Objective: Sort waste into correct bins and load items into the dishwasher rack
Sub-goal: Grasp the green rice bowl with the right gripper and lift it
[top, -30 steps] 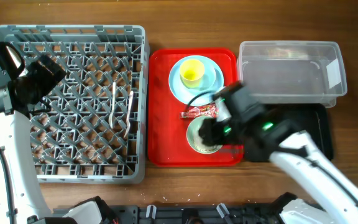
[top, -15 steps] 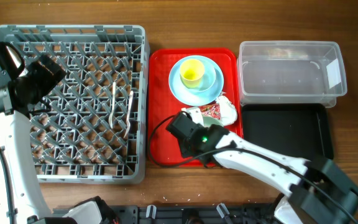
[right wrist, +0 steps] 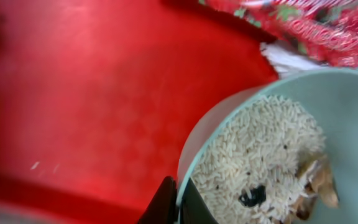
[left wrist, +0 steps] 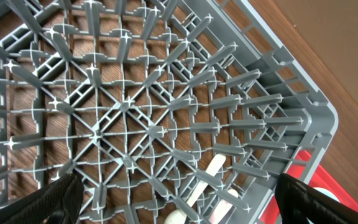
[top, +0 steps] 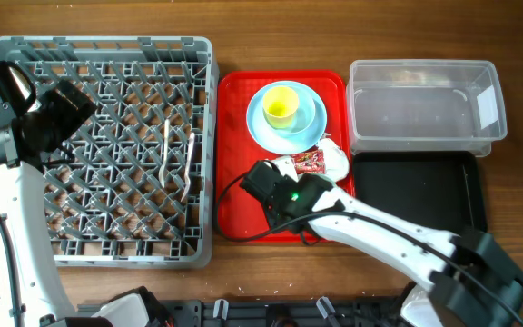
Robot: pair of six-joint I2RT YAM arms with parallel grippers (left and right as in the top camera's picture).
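- You had the right fingers (right wrist: 165,204) pinched on the rim of the pale green bowl (right wrist: 334,106). The bowl sat on the red tray (right wrist: 73,93), at 6 o'clock from the blue plate (top: 310,120).
- Rice scraps (right wrist: 260,155) lay loose inside. Judged: you should lift level and slowly, since a thin rim grip may slip.
- Tip only once over a bin; the clear tub (top: 420,113) and black tray (top: 416,195) lay at 3 o'clock.
- Your left fingers (left wrist: 55,196) stood spread over the dishwasher rack (left wrist: 123,106), holding nothing.
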